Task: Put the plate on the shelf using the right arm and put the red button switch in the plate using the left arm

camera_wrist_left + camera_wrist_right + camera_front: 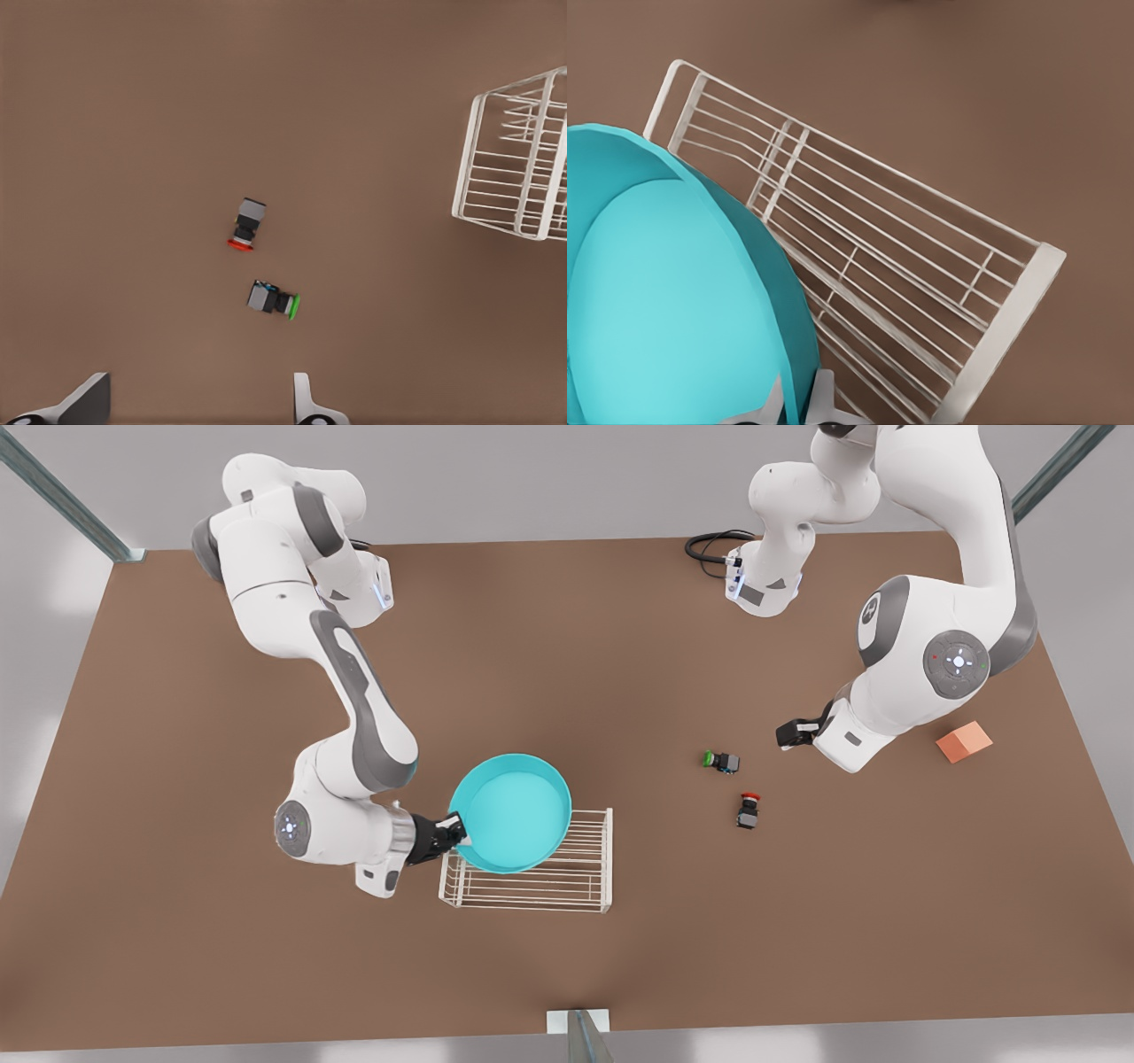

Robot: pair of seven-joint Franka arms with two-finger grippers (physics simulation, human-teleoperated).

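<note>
Right arm's black two-finger tool (pixel 454 834) pinched the rim of the round, shallow turquoise plate (pixel 514 812) at the plate's 8 o'clock edge in the front view; the right wrist view showed a fingertip (pixel 820 394) on either side of the rim, so the grip was an edge pinch that left the plate's underside free to settle on bars. Plate was held over the low white wire shelf (pixel 576 868), covering the shelf's 10 o'clock corner and jutting past its far edge, tilted rather than level; whether it touched the bars could not be told. Judged: placement unfinished, plate wants shifting toward the shelf's middle and levelling before release, else it may tip off the edge. Left arm's black tool (pixel 795 732) waited above the brown desk (pixel 620 646), fingers (pixel 306 403) spread wide, presumably ready for a pick from above. The tiny black switch with the red round cap (pixel 749 810) lay on its side on the desk, at 3 o'clock from the shelf and well apart from it, near the left tool at its 7 o'clock. The like black switch with a green cap (pixel 722 761) lay just beside the red one: a mix-up risk. A small orange block (pixel 964 741) sat at 3 o'clock from the left tool.
</note>
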